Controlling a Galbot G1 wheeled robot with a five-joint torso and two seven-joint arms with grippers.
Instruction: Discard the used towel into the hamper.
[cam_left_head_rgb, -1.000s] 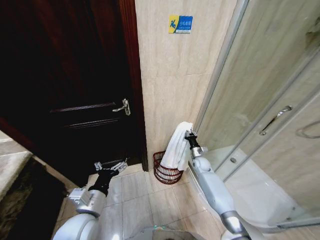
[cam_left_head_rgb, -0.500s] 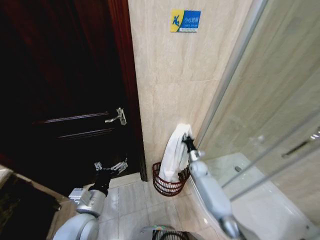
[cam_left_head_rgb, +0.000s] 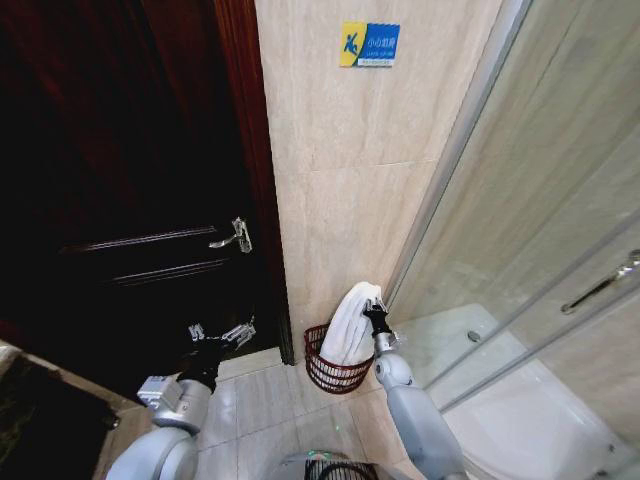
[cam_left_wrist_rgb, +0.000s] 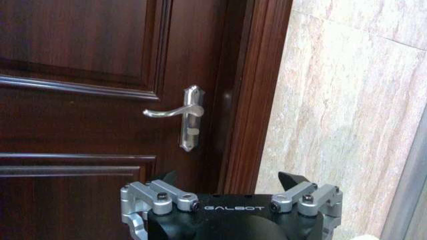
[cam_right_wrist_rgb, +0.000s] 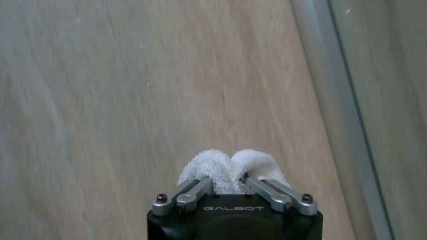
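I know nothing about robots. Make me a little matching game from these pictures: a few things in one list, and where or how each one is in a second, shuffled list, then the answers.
Things:
1. towel
2. hamper
3. left gripper
4. door handle

Places or states:
A. silver, mounted on the dark wooden door
B. on the floor tiles against the beige wall, beside the door frame
C. open and empty, low in front of the door
D. white, pinched by the right gripper, hanging down over the basket

Pairs: 1-D, 2-B, 3-C, 4-A
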